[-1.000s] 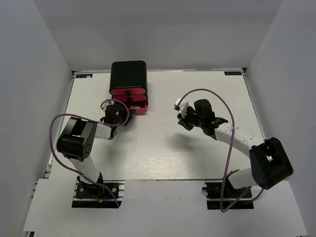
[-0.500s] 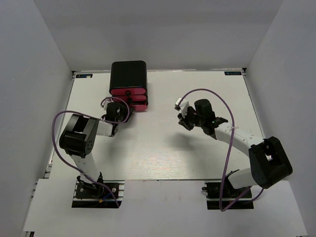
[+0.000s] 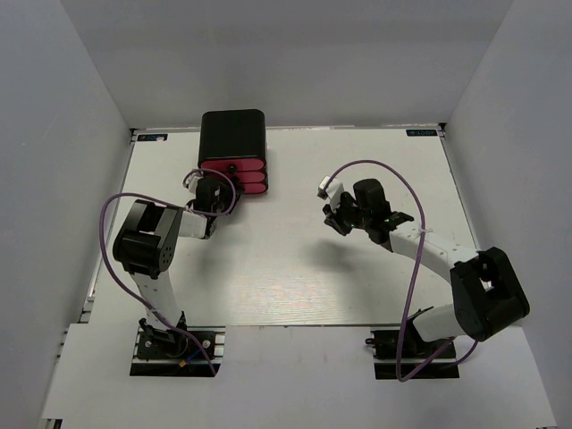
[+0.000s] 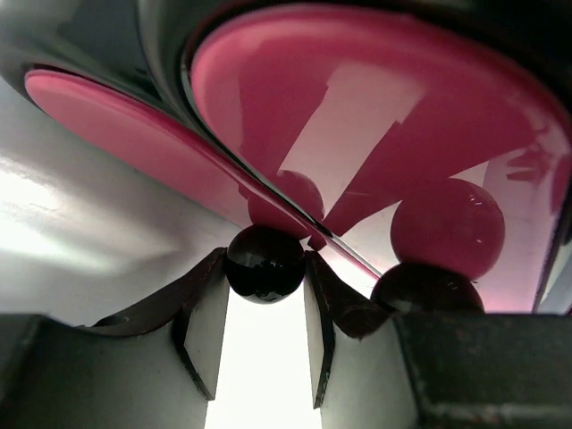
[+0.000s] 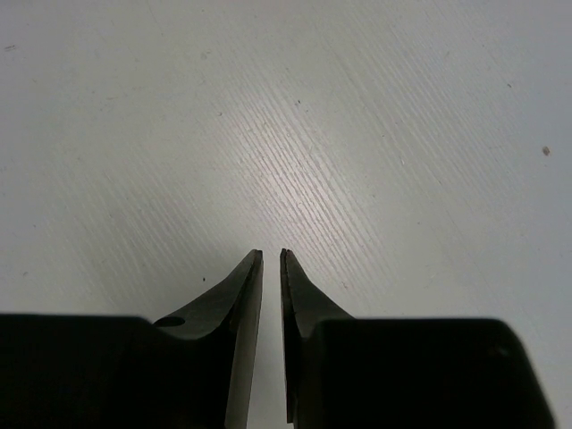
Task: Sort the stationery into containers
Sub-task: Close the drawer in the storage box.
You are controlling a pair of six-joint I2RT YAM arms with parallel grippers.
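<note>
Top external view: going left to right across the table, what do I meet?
Left elbow → box → right hand → right elbow. The left hand, closed on a drawer knob, overlaps the box and is left out.

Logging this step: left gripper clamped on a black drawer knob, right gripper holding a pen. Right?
No pen: the right wrist view shows the right gripper shut on nothing above the table. The left gripper does clamp the black drawer knob.

The box [image 3: 232,132] is black, its drawer fronts [image 4: 375,98] glossy pink, its knob [image 4: 264,262] black, the table [image 3: 295,268] white.
</note>
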